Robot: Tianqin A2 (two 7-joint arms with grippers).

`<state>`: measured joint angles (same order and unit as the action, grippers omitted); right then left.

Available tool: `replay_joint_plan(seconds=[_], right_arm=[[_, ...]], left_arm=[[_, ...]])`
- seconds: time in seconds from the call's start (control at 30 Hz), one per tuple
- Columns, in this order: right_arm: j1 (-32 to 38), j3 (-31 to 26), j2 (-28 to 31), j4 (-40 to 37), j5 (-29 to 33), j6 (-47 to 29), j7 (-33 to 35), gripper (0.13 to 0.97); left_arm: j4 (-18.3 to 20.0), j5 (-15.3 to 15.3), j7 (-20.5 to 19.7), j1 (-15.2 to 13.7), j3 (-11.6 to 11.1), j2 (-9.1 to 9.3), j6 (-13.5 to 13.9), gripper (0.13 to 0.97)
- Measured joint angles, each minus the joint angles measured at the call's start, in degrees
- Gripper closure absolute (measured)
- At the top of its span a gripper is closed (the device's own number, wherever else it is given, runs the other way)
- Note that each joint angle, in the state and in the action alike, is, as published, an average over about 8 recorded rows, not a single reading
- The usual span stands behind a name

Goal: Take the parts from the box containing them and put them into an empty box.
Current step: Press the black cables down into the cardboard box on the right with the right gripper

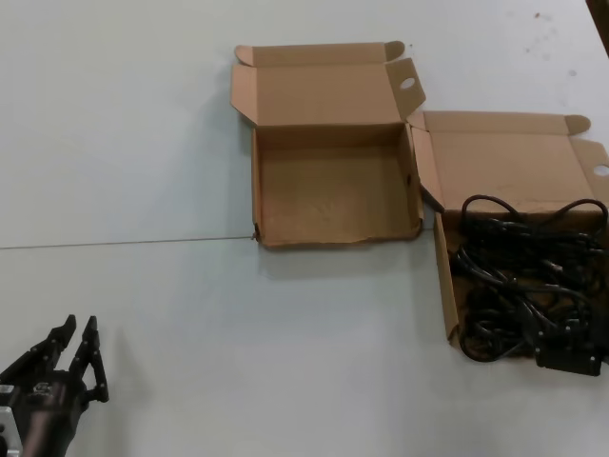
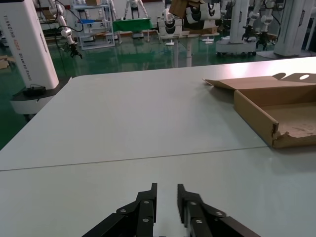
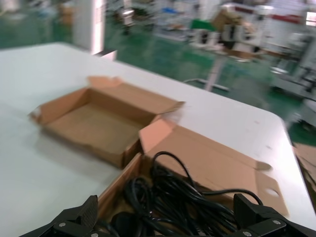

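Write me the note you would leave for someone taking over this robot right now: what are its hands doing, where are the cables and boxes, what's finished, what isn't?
Left hand: open, holding nothing, low over the bare table at the robot's near left, far from both boxes.
Right hand: open wide, holding nothing, poised above the cables.
Power cables: a black tangle, all in the straight-walled box on the right, some loops hanging over its edges.
Empty box: middle of the table, lid open, nothing inside, near wall ragged; it touches the full box at one corner.
Done: nothing moved yet.
Left: grip each cable bundle and carry it to the empty box.
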<state>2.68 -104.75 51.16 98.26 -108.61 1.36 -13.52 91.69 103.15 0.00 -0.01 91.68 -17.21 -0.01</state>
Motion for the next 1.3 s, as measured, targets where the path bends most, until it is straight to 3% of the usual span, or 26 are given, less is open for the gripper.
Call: replay_joint_plan(seconds=[0.2, 0.47, 1.0, 1.3], right_arm=[[7.45, -7.4, 9.32, -0.35, 4.44, -5.1, 0.0, 0.129], [17.15, -9.24, 12.59, -1.22, 18.26, -21.32, 0.0, 0.129], [41.69, -11.96, 2.49, -10.42, 31.07, -54.34, 0.0, 0.129], [50.81, -13.9, -4.88, -18.17, 36.56, -63.77, 0.0, 0.129]], left_arm=[[0.0, 0.0, 0.0, 0.0, 0.0, 0.0, 0.0, 0.859], [0.0, 0.0, 0.0, 0.0, 0.0, 0.0, 0.0, 0.909], [0.0, 0.0, 0.0, 0.0, 0.0, 0.0, 0.0, 0.926], [0.0, 0.0, -0.01, 0.0, 0.0, 0.0, 0.0, 0.926]])
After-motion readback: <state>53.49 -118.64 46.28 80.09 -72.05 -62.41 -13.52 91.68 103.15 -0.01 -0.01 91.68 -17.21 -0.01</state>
